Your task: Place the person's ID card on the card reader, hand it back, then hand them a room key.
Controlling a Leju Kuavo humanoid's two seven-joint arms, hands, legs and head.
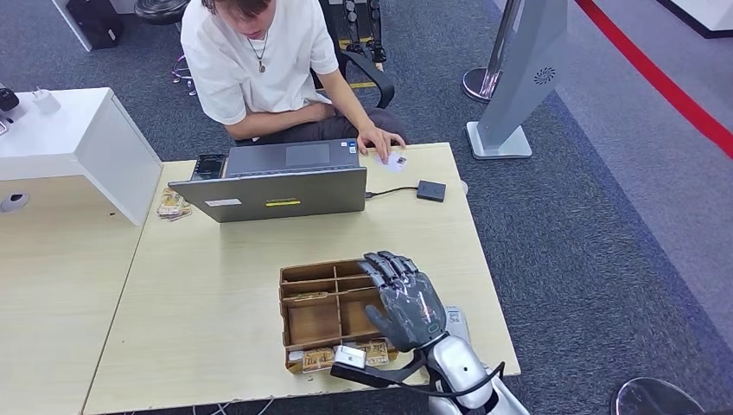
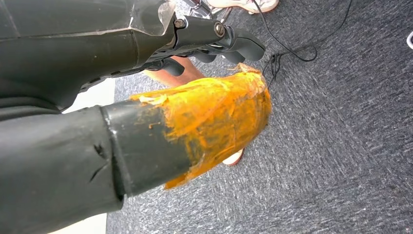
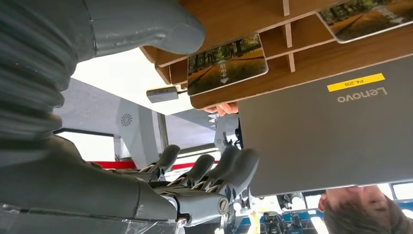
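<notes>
The ID card [image 1: 396, 161] lies at upper centre under the person's hand [image 1: 380, 141], beside the card reader [image 1: 430, 190] (not on it). The right robot hand [image 1: 403, 298] hovers empty, fingers apart, over the key tray [image 1: 321, 316] at lower centre; every step looks undone.

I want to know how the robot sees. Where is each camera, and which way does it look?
Head view: high on the robot, looking forward and down at the table, the person, and its right robot hand over the wooden tray.
Left wrist view: behind the left robot hand, looking down at the grey carpet.
Right wrist view: behind the right robot hand, turned upside down, facing the laptop.
Shared: head and right wrist views both show laptop, tray and right hand.
</notes>
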